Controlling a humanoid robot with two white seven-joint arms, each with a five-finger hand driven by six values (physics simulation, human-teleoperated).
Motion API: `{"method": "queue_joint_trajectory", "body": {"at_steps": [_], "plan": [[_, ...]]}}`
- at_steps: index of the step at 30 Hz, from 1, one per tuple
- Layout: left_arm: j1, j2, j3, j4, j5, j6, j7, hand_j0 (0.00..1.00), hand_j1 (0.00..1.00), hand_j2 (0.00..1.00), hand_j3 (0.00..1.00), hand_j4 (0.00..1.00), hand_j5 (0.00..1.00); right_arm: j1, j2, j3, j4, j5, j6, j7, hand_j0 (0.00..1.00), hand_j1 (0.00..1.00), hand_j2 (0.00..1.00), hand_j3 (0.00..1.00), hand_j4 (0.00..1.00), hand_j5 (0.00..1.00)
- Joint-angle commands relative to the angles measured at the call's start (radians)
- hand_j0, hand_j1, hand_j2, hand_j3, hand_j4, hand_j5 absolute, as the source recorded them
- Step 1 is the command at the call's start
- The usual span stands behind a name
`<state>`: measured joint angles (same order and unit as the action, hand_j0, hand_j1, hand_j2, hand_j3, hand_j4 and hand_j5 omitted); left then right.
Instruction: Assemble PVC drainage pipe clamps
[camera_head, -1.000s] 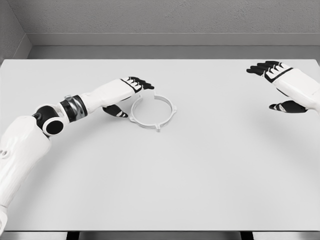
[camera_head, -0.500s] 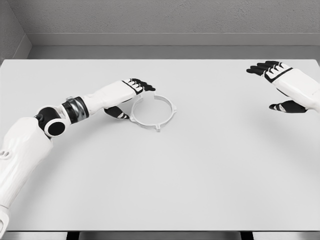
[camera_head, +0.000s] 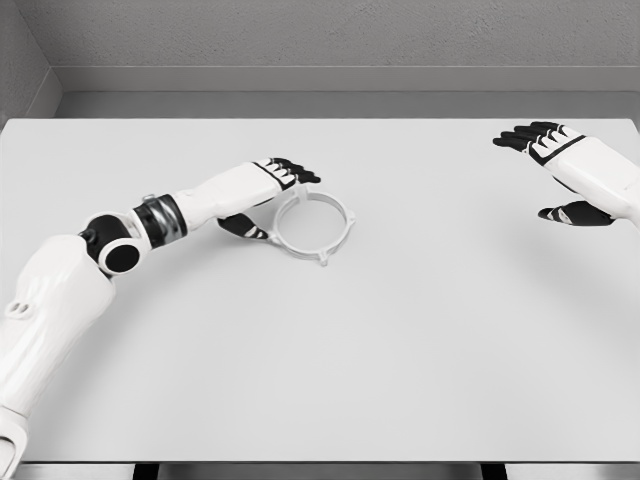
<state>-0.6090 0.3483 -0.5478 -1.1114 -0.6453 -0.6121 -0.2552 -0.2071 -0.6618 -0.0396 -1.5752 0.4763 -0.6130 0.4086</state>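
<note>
A white PVC clamp ring (camera_head: 326, 243) with small tabs lies flat on the table (camera_head: 400, 350), left of the middle. My left hand (camera_head: 272, 198) is at the ring's left rim. Its black fingertips (camera_head: 298, 172) reach over the upper left arc and its thumb (camera_head: 246, 229) lies by the lower left arc. The fingers are stretched out, not closed around the rim, and the hand seems to touch the ring. My right hand (camera_head: 560, 175) hovers open at the far right, well away from the ring.
The white table runs to a grey wall (camera_head: 330, 40) at the back. A side wall (camera_head: 20, 70) stands at the far left. The table's front edge (camera_head: 320, 463) is near the bottom of the picture.
My left hand has slid a little to the right, and the clamp ring has shifted right with it. The right hand has stayed still.
</note>
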Motion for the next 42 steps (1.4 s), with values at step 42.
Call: {"method": "queue_joint_trajectory", "body": {"at_steps": [42], "plan": [[-0.003, 0.251, 0.131, 0.028, 0.121, 0.001, 0.007, 1.00, 1.00, 1.00, 1.00, 1.00, 1.00, 0.000, -0.004, 0.003, 0.000, -0.007, 0.002, -0.001, 1.00, 1.00, 1.00, 1.00, 1.00, 1.00]]}}
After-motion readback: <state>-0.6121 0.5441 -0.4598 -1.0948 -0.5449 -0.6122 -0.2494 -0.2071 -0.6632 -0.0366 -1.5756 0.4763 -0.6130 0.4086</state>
